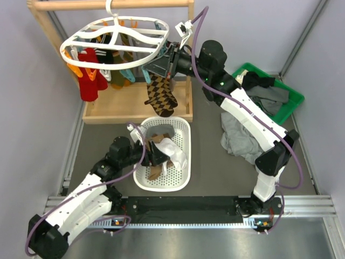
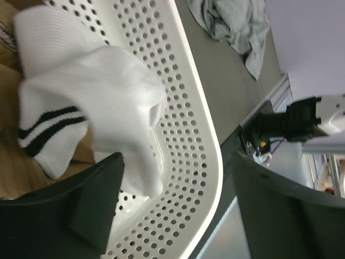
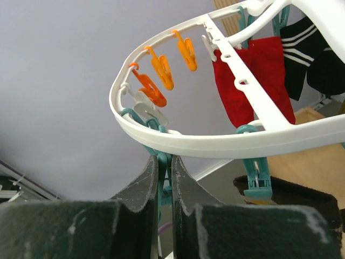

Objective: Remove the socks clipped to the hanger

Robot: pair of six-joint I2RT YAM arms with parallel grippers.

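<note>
Hanger position: the hanger (image 3: 226, 147) hangs by its hook from the wooden rail (image 1: 108, 4), at the far left of the surface (image 1: 210, 162).
Socks on hanger: argyle sock (image 1: 160, 96) at the right end of the frame, red socks (image 1: 89, 81) at the left end, olive sock (image 1: 119, 75) and black sock with white stripes (image 3: 302, 48) between them.
Count on hanger: one argyle and what appear to be two red. The olive and black ones overlap, so no exact count can be given; judge five or more in all.
Socks removed: a white sock with black stripes (image 2: 91, 108) lies loose in the white perforated basket (image 2: 188, 135), on top of tan socks (image 1: 156, 139).
Count in basket: one white; at least two tan or brown.
Progress: judged part-way. Several socks are in the basket and about as many remain clipped.
Right tool (image 3: 164, 172): fingers pressed together on a teal clip (image 3: 161, 155) under the near rim, just above the argyle sock.
Left tool (image 2: 178, 162): fingers spread wide over the basket, holding nothing.
Clips in right wrist view: three orange and at least two teal.
Other items: one green bin (image 1: 291, 108) holding dark garments; one grey garment (image 1: 237, 137) on the surface beside it.
</note>
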